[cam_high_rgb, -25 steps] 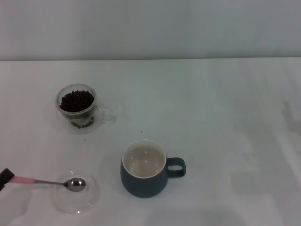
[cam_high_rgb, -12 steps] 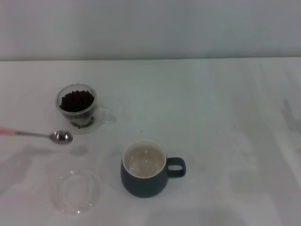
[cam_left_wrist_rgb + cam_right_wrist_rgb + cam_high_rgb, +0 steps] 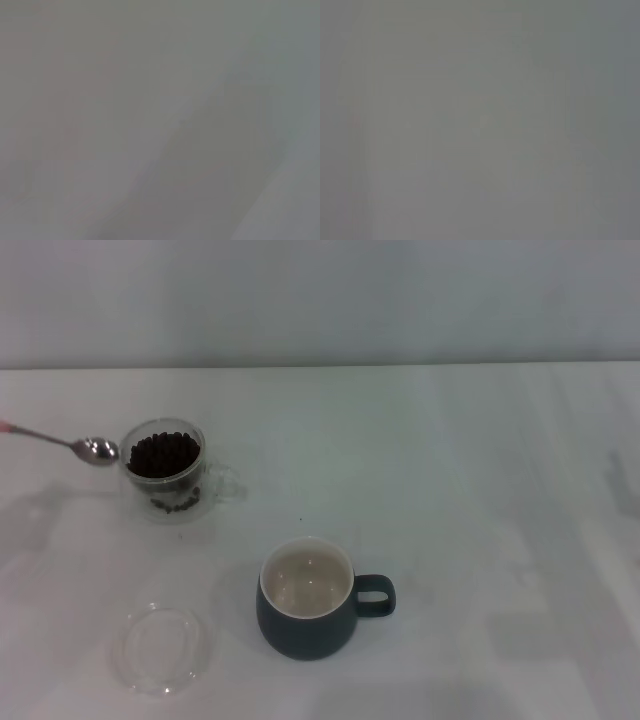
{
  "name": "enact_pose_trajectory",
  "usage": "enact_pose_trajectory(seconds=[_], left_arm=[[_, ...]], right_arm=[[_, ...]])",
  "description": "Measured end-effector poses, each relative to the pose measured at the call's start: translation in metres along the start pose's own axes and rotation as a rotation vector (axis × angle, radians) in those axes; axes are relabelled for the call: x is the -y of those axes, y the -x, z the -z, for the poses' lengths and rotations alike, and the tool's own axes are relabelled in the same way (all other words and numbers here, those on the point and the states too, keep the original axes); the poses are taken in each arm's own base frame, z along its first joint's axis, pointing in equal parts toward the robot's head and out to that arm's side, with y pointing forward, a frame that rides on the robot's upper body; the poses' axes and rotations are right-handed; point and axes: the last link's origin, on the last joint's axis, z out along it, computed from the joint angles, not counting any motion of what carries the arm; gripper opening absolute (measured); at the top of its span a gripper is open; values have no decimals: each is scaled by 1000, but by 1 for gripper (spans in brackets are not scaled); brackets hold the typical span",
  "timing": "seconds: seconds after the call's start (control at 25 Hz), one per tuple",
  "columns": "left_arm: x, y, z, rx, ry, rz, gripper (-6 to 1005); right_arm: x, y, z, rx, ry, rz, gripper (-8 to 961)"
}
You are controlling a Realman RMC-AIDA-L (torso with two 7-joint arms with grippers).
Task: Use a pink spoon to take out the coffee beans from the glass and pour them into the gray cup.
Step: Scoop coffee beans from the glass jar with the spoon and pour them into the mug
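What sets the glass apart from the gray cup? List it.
The glass is clear and holds coffee beans; the gray cup is opaque dark blue-gray with an empty cream inside. The glass stands farther back on the robot's left; the gray cup sits nearer, about center. Both stand upright, handles pointing toward the robot's right.

The right wrist view shows only a plain, featureless gray field from edge to edge. Faint differences of shade run across it, slightly warmer toward one side and cooler toward the other, but no object, surface edge, gripper or finger can be made out in it.
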Motion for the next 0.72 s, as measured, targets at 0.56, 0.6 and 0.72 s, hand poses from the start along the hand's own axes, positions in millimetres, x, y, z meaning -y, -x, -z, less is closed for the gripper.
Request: enact_pose_trajectory(seconds=[0.56, 0.6, 0.72], left_arm=[[13, -19, -42, 56, -61, -96, 136], [12, -18, -46, 65, -55, -97, 136], [10, -12, -60, 116, -49, -113, 136]], right_arm=[[3, 3, -3, 14, -11, 10, 767], [3, 3, -3, 14, -11, 10, 767], [4, 3, -2, 14, -13, 12, 767]])
